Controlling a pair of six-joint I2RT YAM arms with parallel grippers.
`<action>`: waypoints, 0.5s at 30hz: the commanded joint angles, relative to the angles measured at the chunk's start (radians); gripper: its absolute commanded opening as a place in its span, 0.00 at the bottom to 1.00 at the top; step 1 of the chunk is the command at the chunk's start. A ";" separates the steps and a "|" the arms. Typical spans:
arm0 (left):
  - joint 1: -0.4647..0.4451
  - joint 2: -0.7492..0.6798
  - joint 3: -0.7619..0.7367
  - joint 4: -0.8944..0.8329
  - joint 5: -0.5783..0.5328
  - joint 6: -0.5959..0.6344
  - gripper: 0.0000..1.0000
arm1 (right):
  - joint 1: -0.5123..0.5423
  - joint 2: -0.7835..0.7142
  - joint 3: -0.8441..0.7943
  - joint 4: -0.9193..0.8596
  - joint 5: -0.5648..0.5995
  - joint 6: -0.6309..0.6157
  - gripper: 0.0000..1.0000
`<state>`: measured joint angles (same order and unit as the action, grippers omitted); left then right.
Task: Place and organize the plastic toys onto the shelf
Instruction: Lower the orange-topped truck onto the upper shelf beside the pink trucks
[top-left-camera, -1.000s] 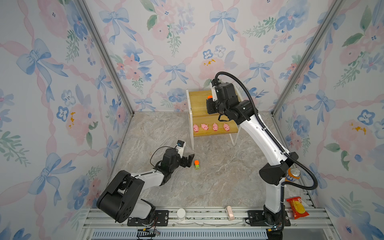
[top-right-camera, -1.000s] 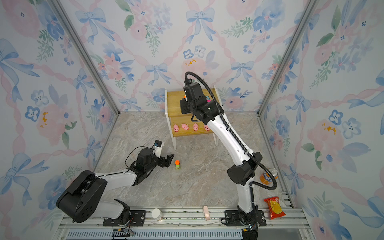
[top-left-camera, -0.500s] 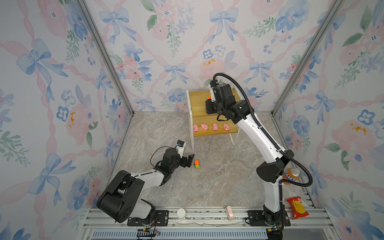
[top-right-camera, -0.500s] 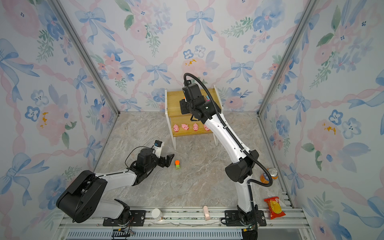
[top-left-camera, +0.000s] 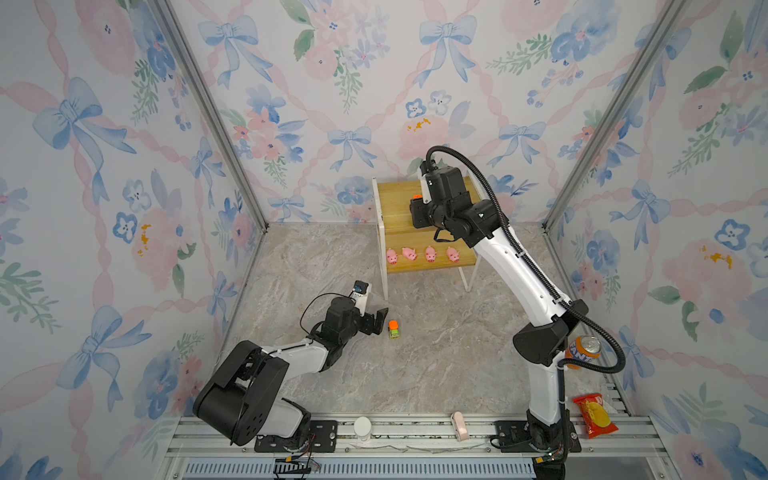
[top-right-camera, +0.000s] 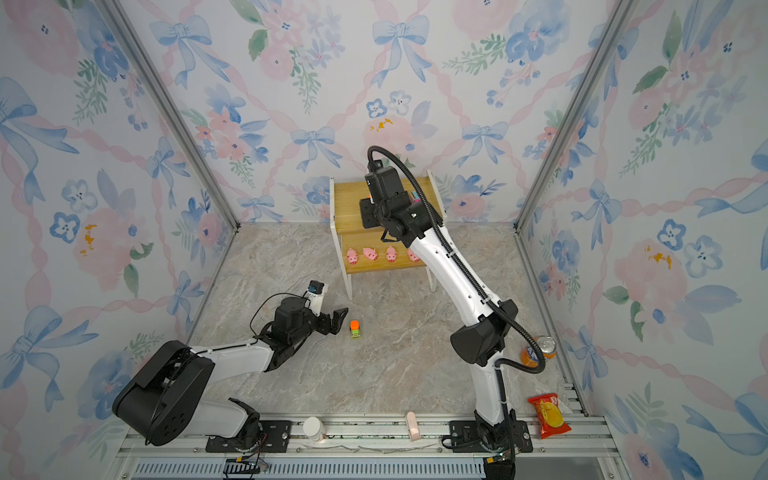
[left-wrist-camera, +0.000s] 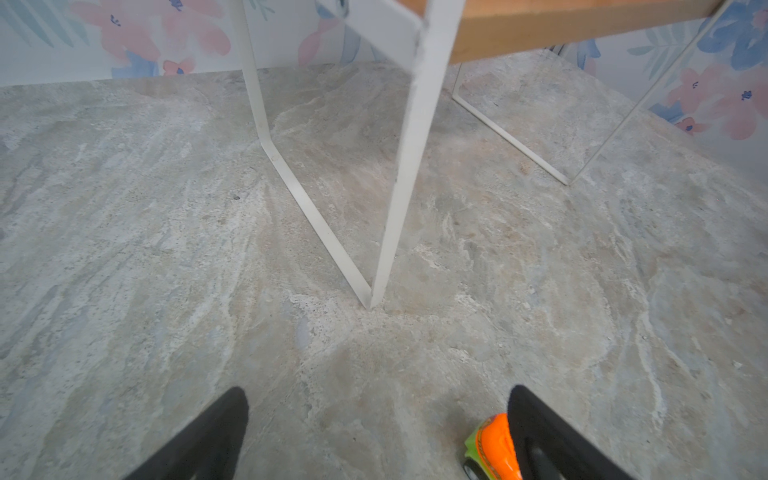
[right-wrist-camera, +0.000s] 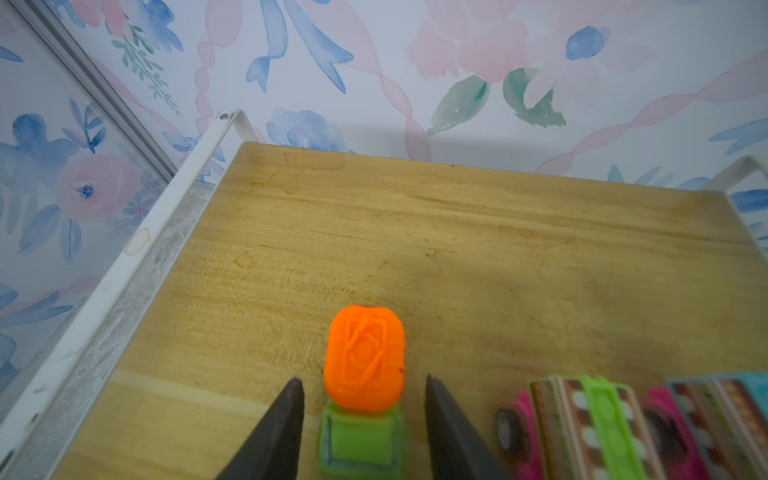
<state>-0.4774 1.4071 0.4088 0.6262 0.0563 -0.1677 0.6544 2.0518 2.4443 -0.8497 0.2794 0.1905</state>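
right wrist shows truck (right-wrist-camera: 360, 399) between parted jaws

Only one word reads — "Fanta", on the orange can (top-left-camera: 581, 354).

pink pigs (top-left-camera: 409, 253), green-orange truck (right-wrist-camera: 362, 395), yellowish shelf (right-wrist-camera: 457, 249)

Both top views look steeply down from high above the front rail (top-left-camera: 415, 432), facing the back wall (top-left-camera: 374, 83), with the shelf (top-left-camera: 395, 199) at twelve o'clock. The left wrist view sits low over the floor (left-wrist-camera: 166, 249), facing the shelf's legs (left-wrist-camera: 409, 166). The right wrist view hangs close above its top board (right-wrist-camera: 415, 232). All four views share the shelf.
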 joint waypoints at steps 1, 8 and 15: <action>-0.002 -0.016 -0.010 0.001 -0.008 0.005 0.98 | 0.004 -0.054 0.026 -0.015 0.034 -0.033 0.54; -0.002 -0.011 -0.009 0.001 -0.007 0.006 0.98 | 0.116 -0.279 -0.107 -0.025 0.150 -0.124 0.62; -0.001 -0.005 -0.005 0.000 -0.011 0.000 0.98 | 0.205 -0.653 -0.678 0.138 0.148 -0.021 0.65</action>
<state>-0.4774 1.4071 0.4084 0.6262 0.0547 -0.1677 0.8413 1.4727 1.9327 -0.7685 0.4004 0.1211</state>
